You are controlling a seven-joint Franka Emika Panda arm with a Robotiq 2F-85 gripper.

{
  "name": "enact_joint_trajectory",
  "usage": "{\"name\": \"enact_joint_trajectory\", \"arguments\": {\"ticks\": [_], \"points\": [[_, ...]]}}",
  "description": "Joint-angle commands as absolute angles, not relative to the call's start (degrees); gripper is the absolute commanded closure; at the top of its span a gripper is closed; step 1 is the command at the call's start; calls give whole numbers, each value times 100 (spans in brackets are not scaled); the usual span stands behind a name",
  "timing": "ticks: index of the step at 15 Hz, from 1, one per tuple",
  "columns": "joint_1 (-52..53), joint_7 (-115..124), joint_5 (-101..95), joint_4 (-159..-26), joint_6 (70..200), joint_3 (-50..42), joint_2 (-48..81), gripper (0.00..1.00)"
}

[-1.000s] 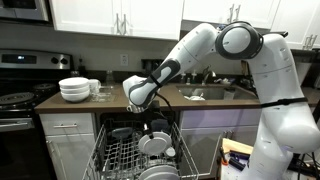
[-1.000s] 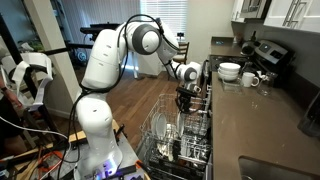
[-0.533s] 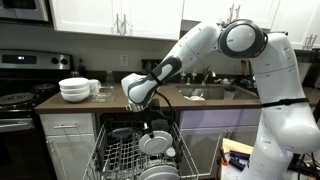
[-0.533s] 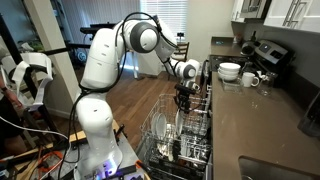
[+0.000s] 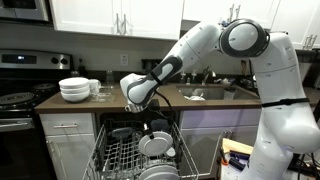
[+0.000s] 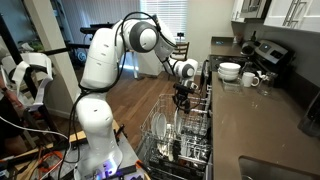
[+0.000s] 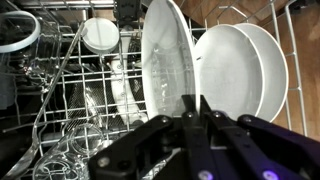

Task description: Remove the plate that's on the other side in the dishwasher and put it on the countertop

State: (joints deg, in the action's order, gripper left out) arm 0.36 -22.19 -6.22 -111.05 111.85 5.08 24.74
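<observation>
The dishwasher's grey wire rack (image 7: 70, 100) is pulled out below the brown countertop (image 5: 100, 102) in both exterior views (image 6: 170, 135). In the wrist view a glossy white plate (image 7: 165, 55) stands on edge in the rack. Two more white plates (image 7: 235, 70) stand just to its right. My gripper (image 7: 197, 100) reaches down from above, and its two dark fingers are pinched on the rim of the left plate. In the exterior views the gripper (image 5: 146, 115) (image 6: 183, 103) hangs low over the rack, and its fingertips are hard to make out there.
A stack of white bowls (image 5: 74, 89) and cups sits on the countertop beside the black stove (image 5: 18, 98). A sink (image 5: 205, 92) is set into the counter. A round bowl (image 7: 100, 35) and glassware stand in the rack to the left of the plates.
The gripper has shifted very slightly over the rack; the held plate has shifted slightly with it.
</observation>
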Motion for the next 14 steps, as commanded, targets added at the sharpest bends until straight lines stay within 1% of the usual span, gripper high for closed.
{"name": "enact_joint_trajectory", "arguments": {"ticks": [1,7,14], "points": [[172,-1915,-735,-11248,10945,493,2151,98],[420,-1758,-846,-11260,10808,548,1956,98],[638,-1882,-1173,-11788,11091,673,1224,98]]}}
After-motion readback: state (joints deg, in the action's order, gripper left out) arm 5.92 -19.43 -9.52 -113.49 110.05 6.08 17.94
